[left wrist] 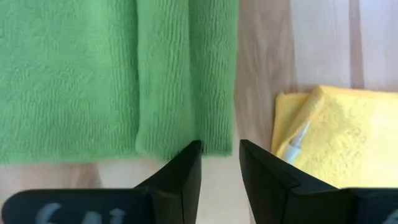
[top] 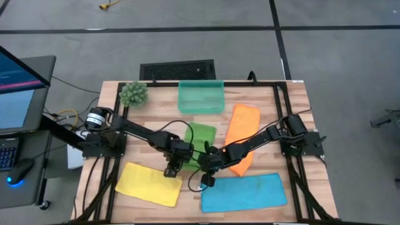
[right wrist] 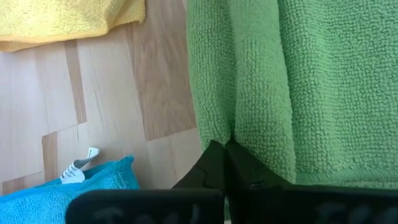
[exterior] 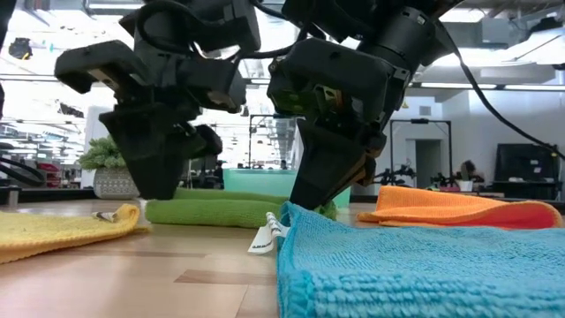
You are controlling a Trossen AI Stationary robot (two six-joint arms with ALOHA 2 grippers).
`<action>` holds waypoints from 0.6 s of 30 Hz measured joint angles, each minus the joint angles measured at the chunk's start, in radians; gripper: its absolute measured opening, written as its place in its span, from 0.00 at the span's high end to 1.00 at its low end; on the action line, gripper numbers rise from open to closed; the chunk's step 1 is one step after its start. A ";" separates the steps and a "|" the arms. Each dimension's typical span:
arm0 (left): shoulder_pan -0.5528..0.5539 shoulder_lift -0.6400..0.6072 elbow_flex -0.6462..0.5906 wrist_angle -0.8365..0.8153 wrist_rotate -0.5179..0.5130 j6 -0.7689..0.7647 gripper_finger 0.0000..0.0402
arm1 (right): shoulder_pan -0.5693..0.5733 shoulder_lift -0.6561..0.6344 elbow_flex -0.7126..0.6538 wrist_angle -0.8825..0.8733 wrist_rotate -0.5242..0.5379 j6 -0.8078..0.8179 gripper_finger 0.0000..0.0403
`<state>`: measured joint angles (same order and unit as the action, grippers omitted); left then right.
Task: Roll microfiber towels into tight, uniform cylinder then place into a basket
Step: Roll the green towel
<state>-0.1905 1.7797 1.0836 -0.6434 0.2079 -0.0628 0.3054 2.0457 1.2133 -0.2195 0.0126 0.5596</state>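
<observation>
Wooden table (top: 294,106), right gripper (right wrist: 225,144) pinching green towel (right wrist: 298,81) edge, hidden overhead

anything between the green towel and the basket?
No. In the high view only bare tabletop separates the green towel from the basket; the orange towel lies off to the side.

Floor (top: 187,37): grey carpet, dark seam lines crossing it — one small yellow object (top: 107,5) lies near the far edge. Table (top: 275,103): light wood planks inside a black frame. Beside the table, a dark desk (top: 28,69) carries a lit monitor (top: 15,78), keyboard (top: 7,153) and mouse (top: 25,167). Low view — bright open hall, ceiling lights (exterior: 516,35), black screen (exterior: 523,162) far back.
</observation>
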 joint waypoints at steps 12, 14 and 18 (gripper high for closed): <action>0.006 -0.023 0.001 -0.050 0.032 -0.009 0.71 | 0.001 0.000 0.000 0.000 0.001 -0.002 0.97; 0.006 -0.023 0.001 -0.051 0.032 -0.029 0.68 | 0.001 0.000 0.000 0.000 0.001 -0.002 0.96; 0.006 -0.023 0.001 -0.051 0.033 -0.040 0.58 | 0.001 0.000 0.000 0.000 0.001 -0.002 0.98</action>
<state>-0.1843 1.7569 1.0843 -0.6945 0.2406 -0.1025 0.3061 2.0457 1.2129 -0.2199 0.0135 0.5579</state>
